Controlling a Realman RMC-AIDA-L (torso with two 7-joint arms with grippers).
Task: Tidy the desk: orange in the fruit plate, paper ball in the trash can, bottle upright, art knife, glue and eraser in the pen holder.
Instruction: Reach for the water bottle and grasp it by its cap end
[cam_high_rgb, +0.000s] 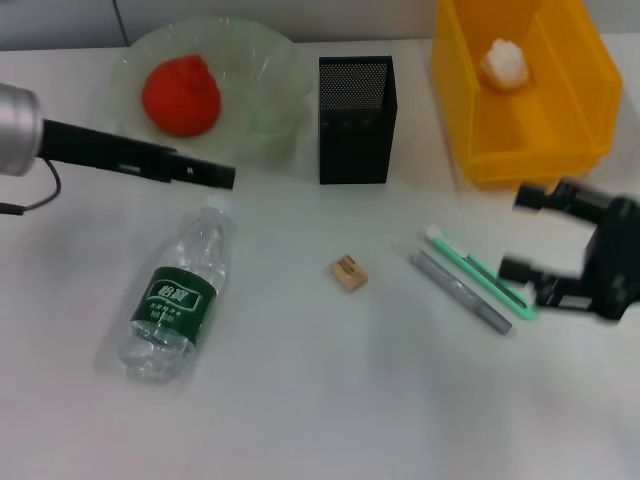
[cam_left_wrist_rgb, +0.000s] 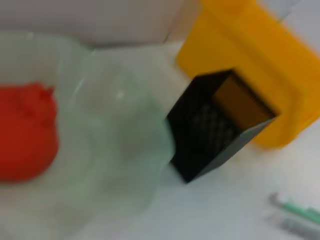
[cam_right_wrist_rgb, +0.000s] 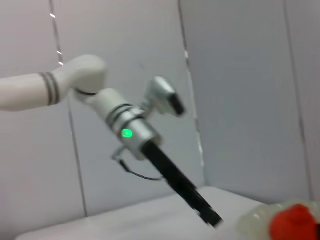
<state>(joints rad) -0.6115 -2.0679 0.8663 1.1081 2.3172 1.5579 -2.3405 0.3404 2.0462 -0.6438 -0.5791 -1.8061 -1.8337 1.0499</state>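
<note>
Bottle (cam_high_rgb: 178, 295) first: grip near the neck with left gripper (cam_high_rgb: 215, 176), poised at its 12 o'clock, closure impossible to tell; pivot upright gently. Right gripper (cam_high_rgb: 525, 232) splayed, at 3 o'clock.

Orange (cam_high_rgb: 181, 95): red-orange, sits inside the pale green glass fruit plate (cam_high_rgb: 268, 60), far left of the table.

Paper ball (cam_high_rgb: 505, 63): white, crumpled, lying in the yellow bin that serves as trash can (cam_high_rgb: 560, 110), far right.

Bottle (cam_high_rgb: 178, 293): clear plastic, green label, white cap, lying on its side, cap toward the plate.

Pen holder (cam_high_rgb: 357, 120): black mesh, square, upright between plate and bin.

Eraser (cam_high_rgb: 349, 272): small tan block, mid-table.

Art knife (cam_high_rgb: 460, 291): green with white end, slim, lying flat. Glue (cam_high_rgb: 478, 270): grey stick, just beside the knife, roughly parallel.
</note>
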